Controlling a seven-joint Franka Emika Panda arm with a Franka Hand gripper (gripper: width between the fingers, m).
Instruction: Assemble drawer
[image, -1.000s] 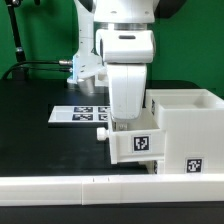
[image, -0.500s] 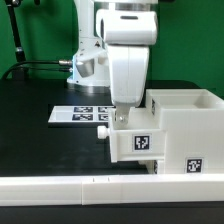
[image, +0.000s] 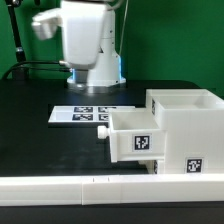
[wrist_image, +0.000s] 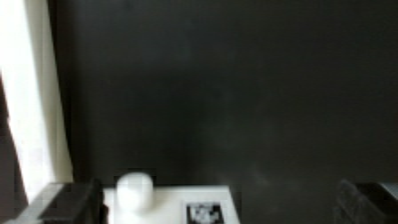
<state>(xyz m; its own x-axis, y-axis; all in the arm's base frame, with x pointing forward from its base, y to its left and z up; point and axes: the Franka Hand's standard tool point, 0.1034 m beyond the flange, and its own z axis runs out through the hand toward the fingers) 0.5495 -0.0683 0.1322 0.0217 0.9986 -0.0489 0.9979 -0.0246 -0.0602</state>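
The white drawer casing (image: 186, 120) stands at the exterior view's right. One tray (image: 135, 138) sticks half out of its front, with a round knob (image: 103, 133) and a square tag (image: 143, 142). A second, closed tray shows below it. The arm (image: 90, 40) is raised at the back left, well clear of the drawer, and its fingers show below the hand. In the wrist view my gripper (wrist_image: 222, 205) is open and empty, its dark fingers (wrist_image: 71, 203) wide apart. Far below it are the tray's knob (wrist_image: 134, 190) and tag (wrist_image: 206, 212), blurred.
The marker board (image: 85, 113) lies flat on the black table behind the tray. A long low white border wall (image: 60, 188) runs along the front edge and also shows in the wrist view (wrist_image: 22, 100). A green backdrop stands behind.
The arm has let go of the tray and risen up and toward the exterior view's left. The tray stays half inside the casing.
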